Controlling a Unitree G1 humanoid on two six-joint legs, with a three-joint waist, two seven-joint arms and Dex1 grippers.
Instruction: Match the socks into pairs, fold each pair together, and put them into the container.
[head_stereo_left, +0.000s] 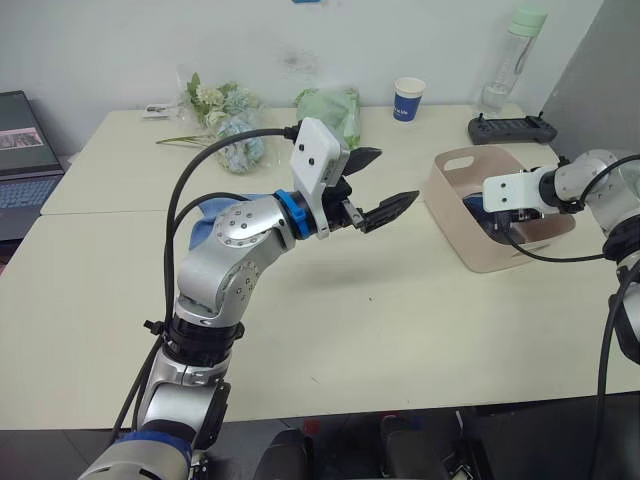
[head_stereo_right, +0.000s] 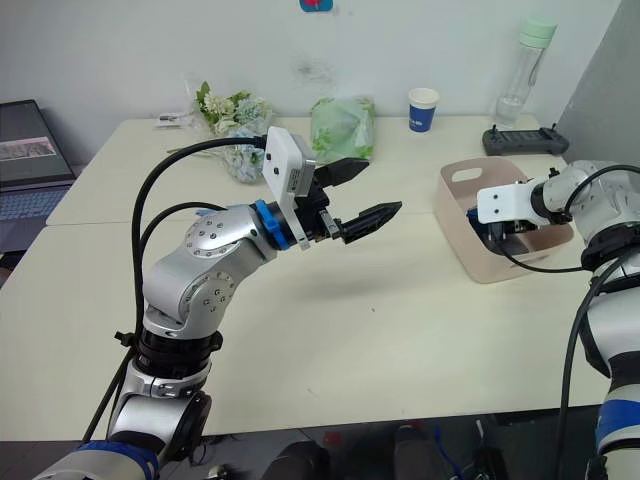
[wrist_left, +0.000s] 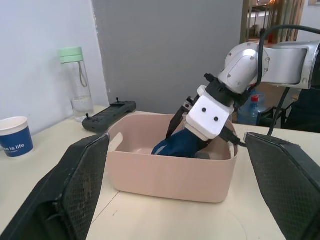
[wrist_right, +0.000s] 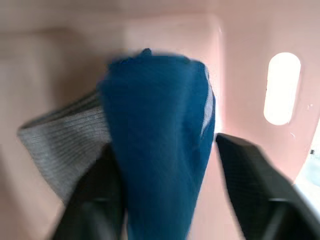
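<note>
My right gripper (wrist_left: 184, 141) reaches down into the pale pink container (head_stereo_left: 455, 235) at the table's right side and is opening around a dark blue sock (wrist_right: 160, 150), which stands bunched between its fingers (wrist_right: 250, 195). A grey sock (wrist_right: 62, 142) lies on the tub floor beside it. My left gripper (head_stereo_left: 384, 184) hovers open and empty above the middle of the table, pointing toward the container (wrist_left: 165, 175). A light blue sock (head_stereo_left: 205, 230) lies on the table behind my left arm, mostly hidden by it.
Along the table's far edge stand a bunch of flowers (head_stereo_left: 225, 115), a green bag (head_stereo_left: 330, 108), a blue paper cup (head_stereo_left: 409, 99), a clear bottle (head_stereo_left: 510, 60) and a black controller (head_stereo_left: 512, 128). A laptop (head_stereo_left: 20, 150) sits at far left.
</note>
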